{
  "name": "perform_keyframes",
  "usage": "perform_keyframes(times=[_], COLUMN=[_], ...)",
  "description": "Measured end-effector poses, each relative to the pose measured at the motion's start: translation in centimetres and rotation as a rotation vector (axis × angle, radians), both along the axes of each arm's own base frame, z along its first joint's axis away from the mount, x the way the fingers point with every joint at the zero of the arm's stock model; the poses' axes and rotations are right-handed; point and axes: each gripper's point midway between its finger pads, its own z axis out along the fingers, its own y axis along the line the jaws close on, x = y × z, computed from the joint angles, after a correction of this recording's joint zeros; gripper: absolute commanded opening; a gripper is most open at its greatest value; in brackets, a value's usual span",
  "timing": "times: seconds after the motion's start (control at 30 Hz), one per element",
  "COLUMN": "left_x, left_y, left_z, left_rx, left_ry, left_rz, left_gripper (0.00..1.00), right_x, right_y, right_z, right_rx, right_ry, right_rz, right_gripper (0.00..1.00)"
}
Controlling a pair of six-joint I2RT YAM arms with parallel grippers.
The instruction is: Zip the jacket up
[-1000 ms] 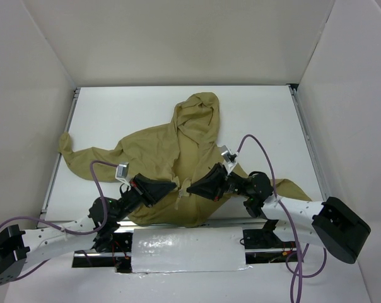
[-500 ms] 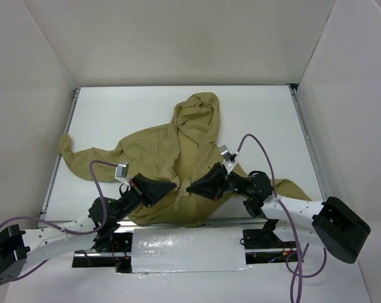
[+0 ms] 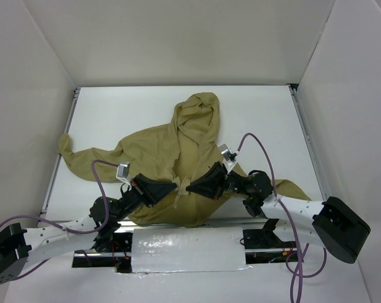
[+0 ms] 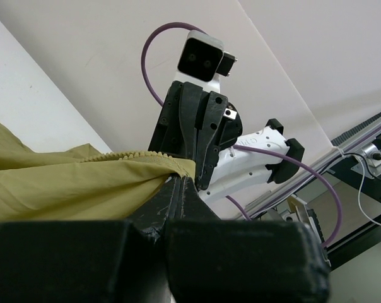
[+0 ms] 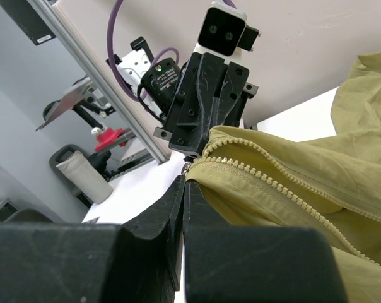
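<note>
Jacket (image 3: 154, 148) lies flat, hood (image 3: 200, 110) at far end. Your left gripper (image 3: 173, 187) pinches one front edge, right gripper (image 3: 190, 187) the other; tips nearly meet at hem. Zipper teeth (image 5: 272, 178) run away toward hood.

Left gripper (image 3: 172, 186) and right gripper (image 3: 191, 187) tip-to-tip, jaws closed.

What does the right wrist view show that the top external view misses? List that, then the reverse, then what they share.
Only right wrist: the zipper teeth along the jacket edge, pinched in the shut right gripper. Only top external: the hood and a sleeve spread on the table. Both: the left gripper and right gripper meeting tip to tip at the jacket's front.
</note>
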Motion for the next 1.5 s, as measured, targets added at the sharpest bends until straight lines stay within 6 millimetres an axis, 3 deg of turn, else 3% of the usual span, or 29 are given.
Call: perform_keyframes(times=[0.43, 0.97, 1.5], left_x=[-0.4, -0.1, -0.3], left_y=[0.7, 0.1, 0.4], left_z=[1.3, 0.3, 0.8], left_rx=[-0.040, -0.010, -0.035], left_ry=[-0.026, -0.002, 0.001], left_rz=[0.000, -0.001, -0.009], left_gripper=[0.00, 0.00, 0.00], right_x=[0.1, 0.0, 0.0], right_y=[0.0, 0.0, -0.2], right_z=[0.0, -0.1, 0.2], right_rx=[-0.001, -0.004, 0.006], right_ry=[-0.009, -0.009, -0.026], right_rz=[-0.004, -0.001, -0.008], right_gripper=[0.00, 0.00, 0.00])
